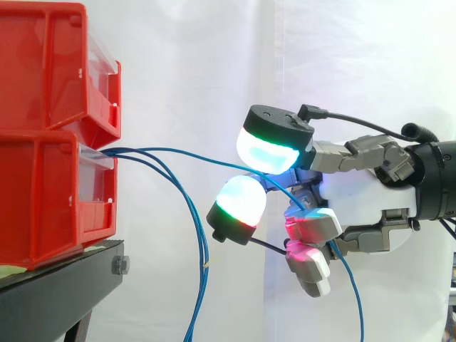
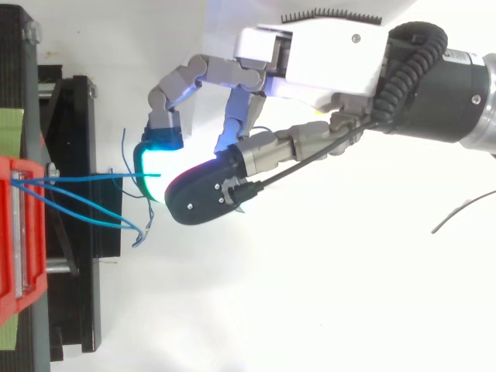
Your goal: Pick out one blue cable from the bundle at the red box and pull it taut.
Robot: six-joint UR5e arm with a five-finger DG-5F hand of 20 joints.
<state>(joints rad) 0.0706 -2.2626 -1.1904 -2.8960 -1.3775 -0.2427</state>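
Side view: two red plastic bins are stacked at the left, upper red bin on lower red bin, both carried on a black metal stand before a white curtain. The arm is seen entering from the right.

One thin blue cable is seen leaving the front of the lower red bin and running across open air to the hand. There it is passed between the large upper pad, lit cyan with a green band, and the white-lit pad just below it. The fingertips are curled in toward one another, and the hand is noted as clenched on the thin blue cable. The exact contact spot is hidden by the pads. Two lower pads are lit magenta and red. Beyond the grasp, the same cable is seen dropping from under the palm to the lower edge of the view.

A slight upward bow is recorded in the span between bin and hand in the side view. In the top view the span is drawn as a straight line from the bin to the cyan pad.

The other blue cables are seen curving down from the same bin and hanging past the stand edge, apart from the hand. In the top view their free ends lie near the pads.
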